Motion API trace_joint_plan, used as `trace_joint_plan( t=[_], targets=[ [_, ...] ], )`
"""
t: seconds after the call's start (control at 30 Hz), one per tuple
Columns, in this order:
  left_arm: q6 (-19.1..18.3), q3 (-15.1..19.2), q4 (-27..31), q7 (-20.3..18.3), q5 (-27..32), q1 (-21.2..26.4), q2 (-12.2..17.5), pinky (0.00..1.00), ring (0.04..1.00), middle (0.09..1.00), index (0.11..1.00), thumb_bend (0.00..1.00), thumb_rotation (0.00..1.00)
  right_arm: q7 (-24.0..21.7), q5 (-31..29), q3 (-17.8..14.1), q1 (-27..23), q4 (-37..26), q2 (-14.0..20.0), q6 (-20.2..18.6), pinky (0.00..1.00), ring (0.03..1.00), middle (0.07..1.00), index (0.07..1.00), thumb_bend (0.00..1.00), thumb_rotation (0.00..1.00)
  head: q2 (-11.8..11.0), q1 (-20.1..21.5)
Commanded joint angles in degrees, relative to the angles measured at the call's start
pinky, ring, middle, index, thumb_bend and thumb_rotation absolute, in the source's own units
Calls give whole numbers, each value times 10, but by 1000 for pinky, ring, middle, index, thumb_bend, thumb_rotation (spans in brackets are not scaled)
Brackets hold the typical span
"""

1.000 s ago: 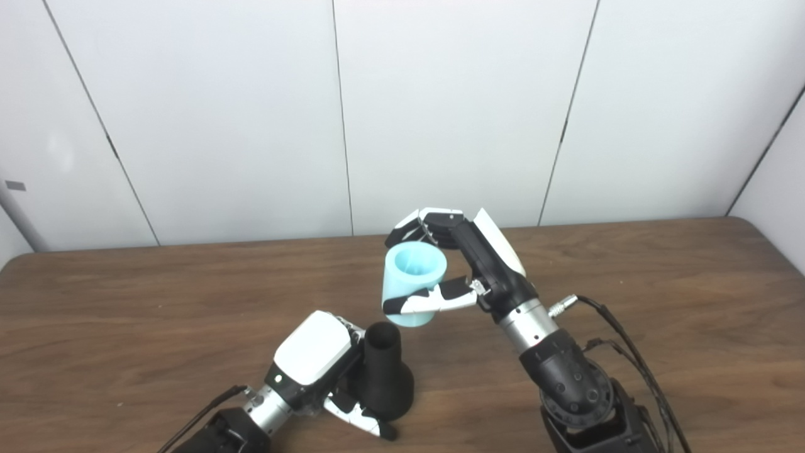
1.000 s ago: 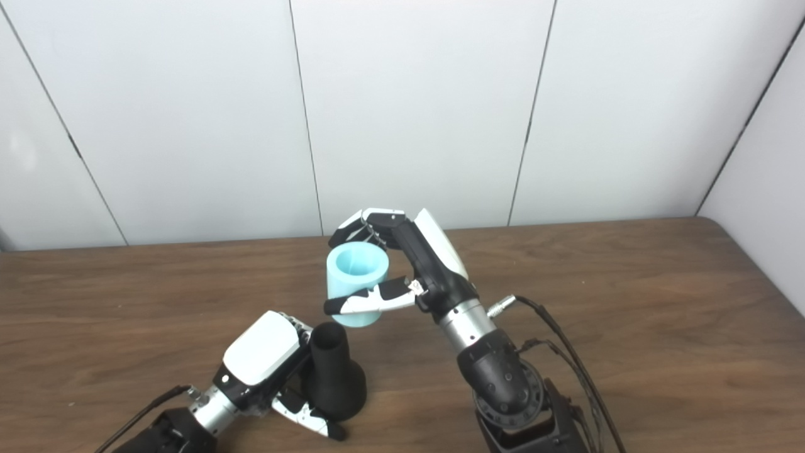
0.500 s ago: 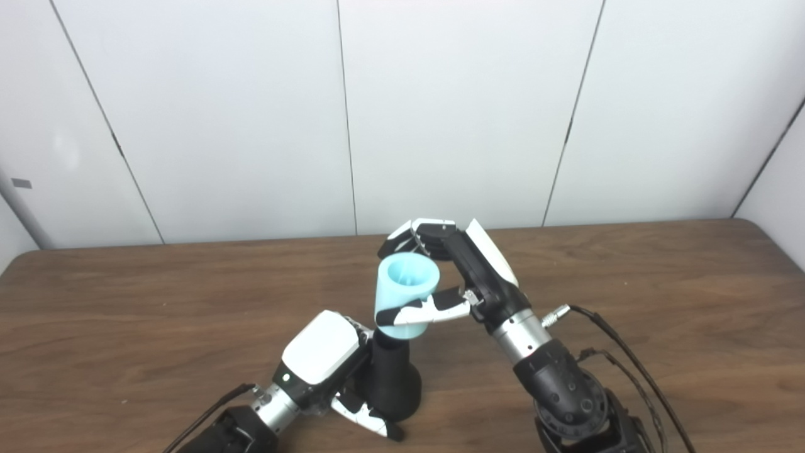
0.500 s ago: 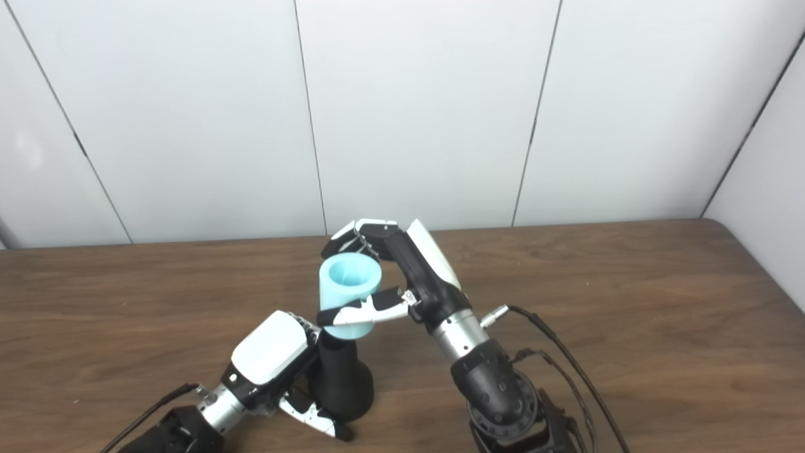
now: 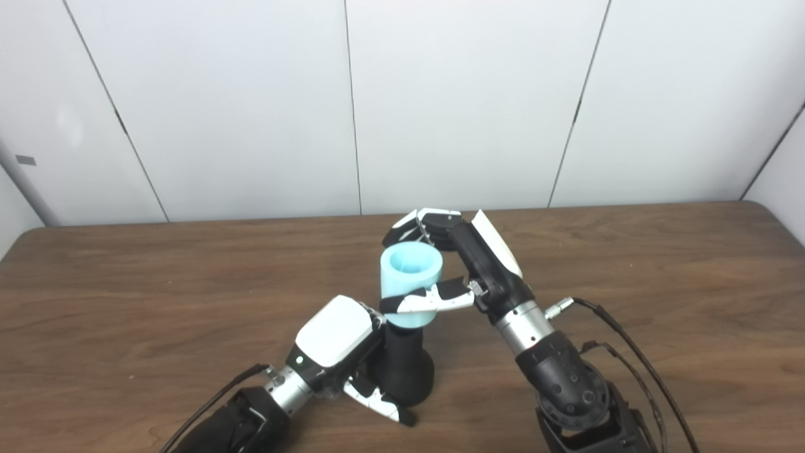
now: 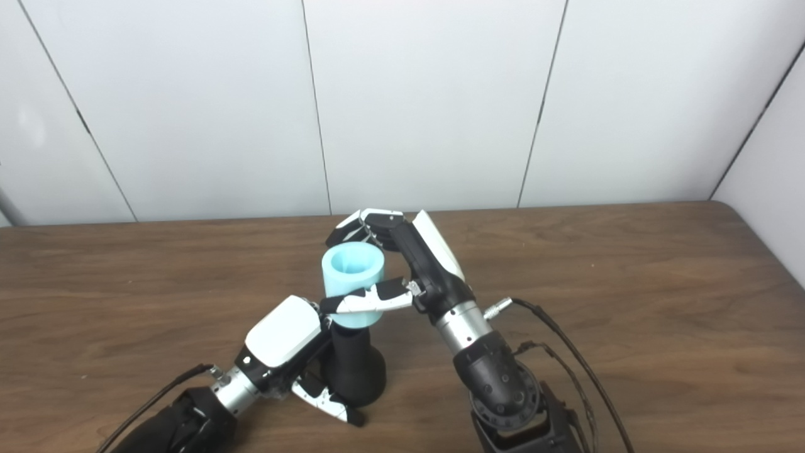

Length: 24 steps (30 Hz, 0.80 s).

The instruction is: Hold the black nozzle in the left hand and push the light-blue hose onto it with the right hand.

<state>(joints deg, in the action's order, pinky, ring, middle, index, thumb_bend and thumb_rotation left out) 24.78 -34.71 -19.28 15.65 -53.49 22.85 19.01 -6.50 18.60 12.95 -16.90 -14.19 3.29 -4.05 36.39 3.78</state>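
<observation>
The black nozzle (image 5: 405, 365) stands upright on the wooden table (image 5: 126, 302), flared base down, and my left hand (image 5: 336, 343) is shut on it from the left. The light-blue hose piece (image 5: 410, 283), a short thick tube, sits over the nozzle's narrow top, open end up. My right hand (image 5: 468, 267) is shut on the hose, fingers behind it and thumb across its front. The nozzle's upper end is hidden inside the hose. In the right eye view the hose (image 6: 352, 280) tops the nozzle (image 6: 352, 365) likewise.
Black cables (image 5: 622, 371) trail from my right forearm over the table at the right. White wall panels (image 5: 440, 94) stand behind the table's far edge. Bare wood lies to the left and to the far right.
My right hand has carried the hose down and left, from beside the nozzle onto its top. The camera has shifted a little, so the whole scene sits slightly higher and further right.
</observation>
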Motion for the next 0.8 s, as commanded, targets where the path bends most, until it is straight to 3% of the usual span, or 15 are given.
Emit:
trace_joint_plan(
  t=[0.0,0.57,0.77],
  targets=[
    [1,-32,-43,-13,-10,-65,-19,76,127,193,482,518,40,-3,1,6,-6,-7,-3,16,297,371,490,557,506,0,0,1],
    [8,-33,-64,-9,-11,-61,-18,76,127,193,483,518,39,-3,-3,5,5,-25,-8,8,313,383,493,555,507,0,-6,6],
    [7,-32,-63,-14,-10,-61,-17,73,125,194,482,517,39,-2,1,5,11,-33,-8,8,272,364,499,556,505,0,-5,7]
  ],
)
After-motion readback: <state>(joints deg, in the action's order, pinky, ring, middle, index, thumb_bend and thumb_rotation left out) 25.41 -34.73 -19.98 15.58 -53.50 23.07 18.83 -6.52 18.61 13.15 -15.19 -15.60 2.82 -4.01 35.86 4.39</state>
